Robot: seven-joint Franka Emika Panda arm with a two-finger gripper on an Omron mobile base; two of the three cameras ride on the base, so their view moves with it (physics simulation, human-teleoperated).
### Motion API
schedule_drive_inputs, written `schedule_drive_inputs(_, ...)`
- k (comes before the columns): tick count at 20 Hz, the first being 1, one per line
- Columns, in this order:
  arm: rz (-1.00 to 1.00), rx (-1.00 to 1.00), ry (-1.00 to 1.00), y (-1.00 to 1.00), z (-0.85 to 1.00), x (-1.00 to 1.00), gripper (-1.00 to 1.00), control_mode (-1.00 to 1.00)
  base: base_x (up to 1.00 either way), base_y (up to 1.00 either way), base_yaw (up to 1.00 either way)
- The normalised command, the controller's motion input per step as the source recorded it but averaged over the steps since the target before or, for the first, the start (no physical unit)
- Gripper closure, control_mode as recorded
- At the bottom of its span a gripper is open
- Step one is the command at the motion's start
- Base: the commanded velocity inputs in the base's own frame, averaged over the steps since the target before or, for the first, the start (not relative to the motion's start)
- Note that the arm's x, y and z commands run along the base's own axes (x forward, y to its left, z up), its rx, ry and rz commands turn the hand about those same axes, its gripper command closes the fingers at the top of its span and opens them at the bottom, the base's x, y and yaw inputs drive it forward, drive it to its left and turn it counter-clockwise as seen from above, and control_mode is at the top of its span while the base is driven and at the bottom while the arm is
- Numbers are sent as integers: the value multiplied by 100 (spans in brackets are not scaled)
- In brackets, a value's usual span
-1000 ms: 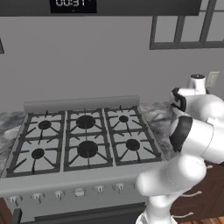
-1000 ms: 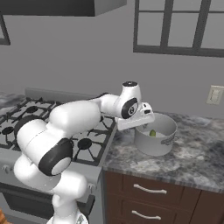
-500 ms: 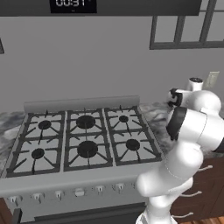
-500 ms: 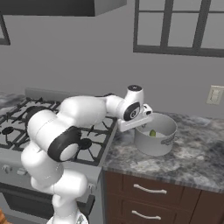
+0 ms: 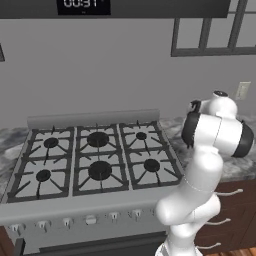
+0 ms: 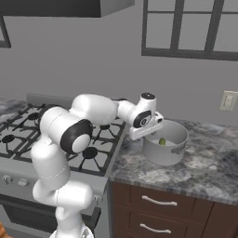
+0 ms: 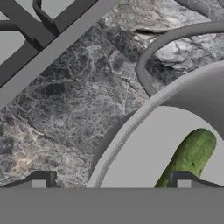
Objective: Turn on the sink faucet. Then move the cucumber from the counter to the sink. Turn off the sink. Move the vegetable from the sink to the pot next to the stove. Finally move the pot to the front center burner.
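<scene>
Straddling the rim of the pot (image 7: 131, 127) on the surface (image 7: 74, 105) beside the stove (image 6: 18, 121), the fingers (image 7: 40, 180) stand fully open and empty, so closing off-centre could tip it and spill the cucumber (image 7: 190, 155) inside.

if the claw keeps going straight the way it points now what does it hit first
Most likely the near rim of the pot: the open claw straddles it, one fingertip over the counter, the other over the cucumber inside. Depth is hard to judge.
</scene>
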Motion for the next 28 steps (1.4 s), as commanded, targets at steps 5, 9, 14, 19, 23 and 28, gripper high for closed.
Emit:
schedule_drive_inputs(5,0,0,2,-3,-39,9,100,-100,0,0,0)
schedule_drive_inputs(9,0,0,3,0,-17,0,100,-100,0,0,0)
schedule_drive_inputs(14,0,0,0,0,0,-1,100,-100,0,0,0)
schedule_drive_inputs(19,2,0,-1,8,22,-19,100,-100,0,0,0)
schedule_drive_inputs(23,4,0,-5,38,39,-39,100,-100,0,0,0)
schedule_drive_inputs(28,6,-7,-7,66,37,-52,100,-100,0,0,0)
